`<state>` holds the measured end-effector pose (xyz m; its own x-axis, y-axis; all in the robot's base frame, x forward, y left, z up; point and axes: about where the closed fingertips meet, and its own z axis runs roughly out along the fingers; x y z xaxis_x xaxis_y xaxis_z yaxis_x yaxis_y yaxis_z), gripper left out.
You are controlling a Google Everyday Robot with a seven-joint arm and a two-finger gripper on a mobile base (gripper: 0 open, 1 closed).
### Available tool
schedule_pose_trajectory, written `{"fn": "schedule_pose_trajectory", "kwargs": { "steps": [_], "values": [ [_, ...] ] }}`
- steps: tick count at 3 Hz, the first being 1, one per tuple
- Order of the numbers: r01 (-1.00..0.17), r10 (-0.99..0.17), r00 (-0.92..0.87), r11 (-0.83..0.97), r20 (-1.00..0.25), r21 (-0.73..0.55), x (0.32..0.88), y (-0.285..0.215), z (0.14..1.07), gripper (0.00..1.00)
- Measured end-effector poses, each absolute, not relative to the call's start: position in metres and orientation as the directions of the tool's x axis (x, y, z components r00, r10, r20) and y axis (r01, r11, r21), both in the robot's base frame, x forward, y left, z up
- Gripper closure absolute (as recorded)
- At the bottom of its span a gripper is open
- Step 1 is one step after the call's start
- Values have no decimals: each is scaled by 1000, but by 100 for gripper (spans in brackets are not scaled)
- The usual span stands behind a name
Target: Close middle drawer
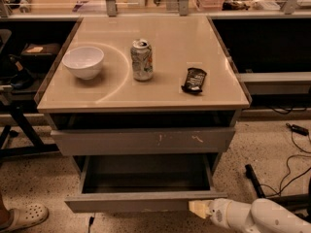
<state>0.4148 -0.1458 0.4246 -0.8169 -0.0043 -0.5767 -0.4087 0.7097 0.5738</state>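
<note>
The middle drawer [141,202] stands pulled out below the tabletop, its plain grey front facing me and its grey inside [146,174] showing empty. Above it sits the wider grey front with white scratch marks [146,141], pulled out only slightly. My gripper [199,208], white with a cream tip, comes in from the lower right and rests against the right end of the middle drawer's front. No lower drawer shows in this view.
On the beige tabletop [165,93] stand a white bowl [83,61], a soda can [142,59] and a dark snack bar [194,79]. A shoe [22,217] is at the lower left. Cables [291,169] lie on the floor at right.
</note>
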Motion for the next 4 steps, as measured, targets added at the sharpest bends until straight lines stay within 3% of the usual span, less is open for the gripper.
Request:
{"fn": "schedule_pose_trajectory", "kwargs": {
  "steps": [4],
  "values": [
    [-400, 133, -679, 758, -722, 516, 512, -130, 451, 100]
  ]
}}
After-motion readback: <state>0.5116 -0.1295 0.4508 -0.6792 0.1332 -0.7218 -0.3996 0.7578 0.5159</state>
